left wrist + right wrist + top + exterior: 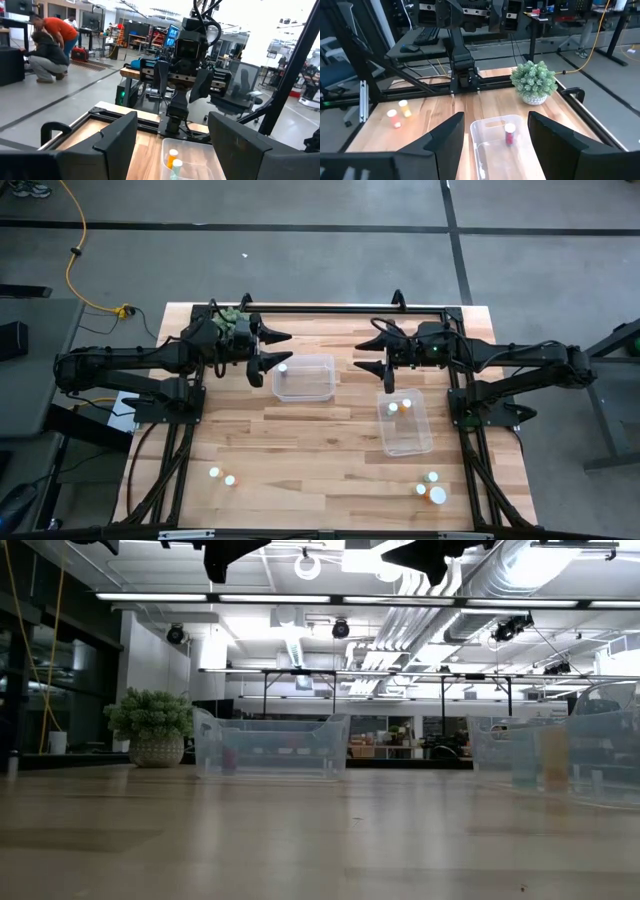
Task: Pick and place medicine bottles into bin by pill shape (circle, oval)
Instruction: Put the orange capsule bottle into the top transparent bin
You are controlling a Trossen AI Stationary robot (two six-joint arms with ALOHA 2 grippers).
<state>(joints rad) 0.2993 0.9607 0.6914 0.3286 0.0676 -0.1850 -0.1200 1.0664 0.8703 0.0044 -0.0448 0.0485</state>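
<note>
Both grippers hang above the table's far half, empty and facing each other. My left gripper (287, 350) is open over the far left corner of a clear bin (303, 377), which holds one white-capped bottle (510, 134). My right gripper (357, 356) is open just beyond the far end of a second clear bin (405, 425), which holds two bottles (173, 158). Two loose medicine bottles (221, 476) stand near the front left of the table. Three more (432, 488) stand at the front right.
A green spiky plant in a pot (535, 80) stands at the far left of the table, behind my left arm. A dark frame rail (340, 310) runs along the far edge. Bare wood (320, 470) lies between the two groups of loose bottles.
</note>
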